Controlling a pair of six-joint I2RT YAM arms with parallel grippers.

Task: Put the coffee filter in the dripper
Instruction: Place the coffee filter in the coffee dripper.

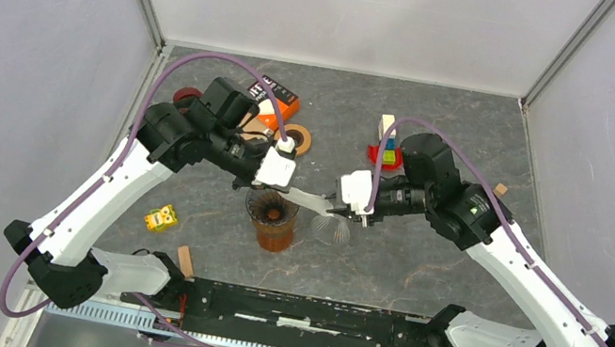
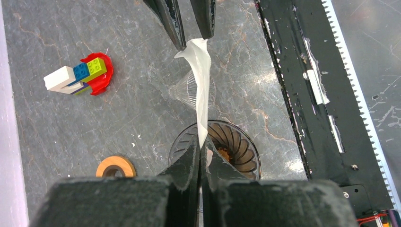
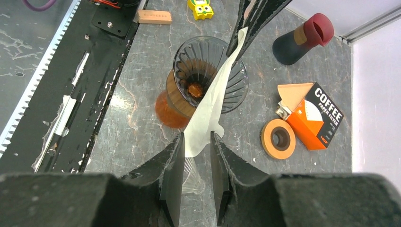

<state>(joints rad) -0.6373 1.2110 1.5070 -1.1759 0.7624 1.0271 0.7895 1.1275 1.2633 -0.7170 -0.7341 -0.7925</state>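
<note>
Your left claw (image 2: 201, 150) is clamped on one end of the coffee filter (image 2: 201, 85), a flat paper stretched mid-frame above the dripper (image 2: 236, 146). Your right claw (image 3: 196, 136) straddles the other end with its jaws apart, likely so the pair can spread the cone before lowering it. The overhead view shows only a pale strip bridging both claws just right of the dripper; the right wrist view shows the gap either side of the paper, and the left wrist view shows the pinch over the rim.
</note>
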